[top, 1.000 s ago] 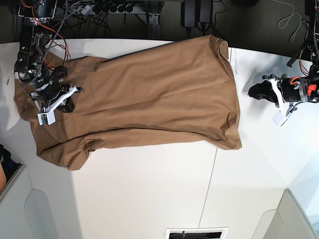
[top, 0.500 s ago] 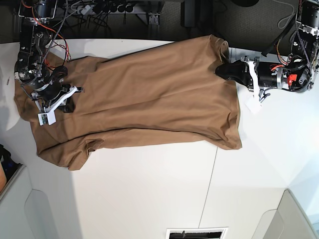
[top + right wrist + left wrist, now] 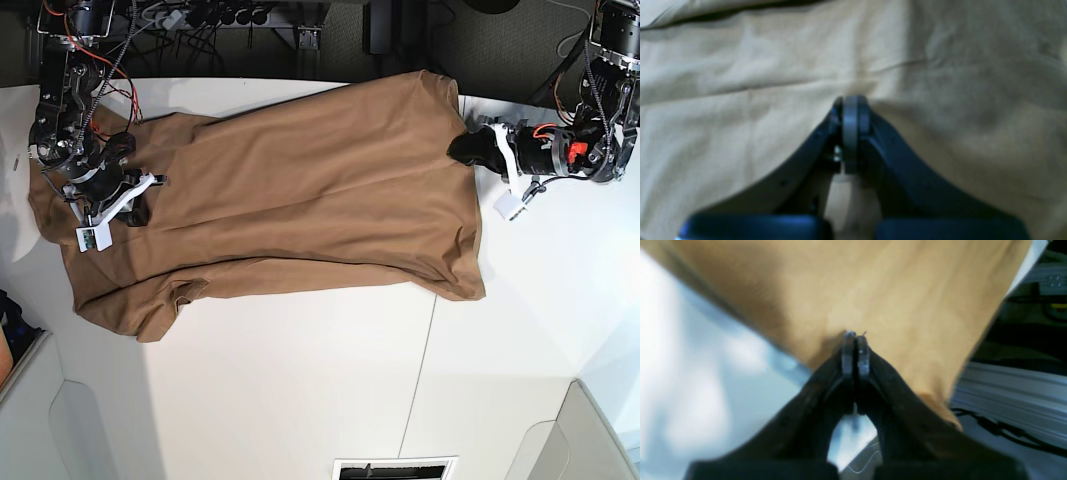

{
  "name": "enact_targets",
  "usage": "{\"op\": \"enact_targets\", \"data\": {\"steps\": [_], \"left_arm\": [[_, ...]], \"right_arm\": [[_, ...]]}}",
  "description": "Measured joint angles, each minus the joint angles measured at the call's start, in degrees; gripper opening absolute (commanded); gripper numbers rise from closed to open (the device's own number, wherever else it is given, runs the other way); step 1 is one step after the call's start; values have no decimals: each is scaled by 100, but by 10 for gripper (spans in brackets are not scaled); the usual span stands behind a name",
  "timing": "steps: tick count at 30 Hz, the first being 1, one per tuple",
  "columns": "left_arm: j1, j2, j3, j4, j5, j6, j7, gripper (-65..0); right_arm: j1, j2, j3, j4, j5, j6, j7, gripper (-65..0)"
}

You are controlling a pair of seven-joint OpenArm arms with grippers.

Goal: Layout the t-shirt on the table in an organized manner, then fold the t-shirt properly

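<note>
One big white table [image 3: 300, 400] fills most of the base view, with a thin dark seam [image 3: 418, 380] running between its panels. No writing or brand can be read anywhere. Spread flat across its far half lies the t-shirt [image 3: 300, 200], plain tan and lightly creased. Beyond the far edge sit dark cables and frame parts. Only the base view shows the whole garment; each wrist view shows just a blurred patch of cloth. The left gripper [image 3: 462, 149] sits at the shirt's edge, and its wrist view shows the jaws clenched tight in the air above the cloth [image 3: 873, 290], beside bare tabletop; no fabric is pinched. The right gripper [image 3: 132, 213] hovers above the shirt, jaws pressed together, tips clear of the fabric [image 3: 740, 83].
</note>
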Motion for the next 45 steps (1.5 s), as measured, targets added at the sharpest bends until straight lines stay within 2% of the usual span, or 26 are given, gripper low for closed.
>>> {"op": "enact_targets", "data": {"steps": [4,8,12,16,20,25,29,32,37,39,45], "left_arm": [[-15,2,-9,-348,201,-111,-514,-650],[-225,17,-13,-656,361,-199,-678,-650],[-721,15,-26,-1051,612,-142,-730,-650],[-1158,31,-22,-1502,850,-107,-1025,-650],[-1499,175,33,-1845,990,-101,-1084,-650],[-1746,289,81,-1978,876,-70,-984,-650],[-1873,61,90,-1902,15,-13,-367,-650],[-2017,-33,83,-1683,-426,-13,-225,-650],[-2037,111,87,-1432,-431,-13,-225,-650],[-2037,212,85,-1434,-219,-13,-238,-650],[-2013,654,87,-1443,-22,-11,-264,-650]], "right_arm": [[0,0,0,0,0,0,2,-650],[-2,0,0,-2,144,-2,2,-650],[0,-4,0,-2,409,-2,-44,-650],[0,-118,0,-2,411,0,-42,-650],[2,-258,0,-2,415,0,4,-650],[125,-385,0,26,376,0,-72,-650],[243,-398,2,348,378,0,-92,-650],[498,-398,11,361,155,-2,-96,-650],[855,-396,13,358,-315,0,-90,-650],[994,-396,13,319,-535,2,-83,-650],[1438,-396,13,-391,-647,4,15,-650]]}}
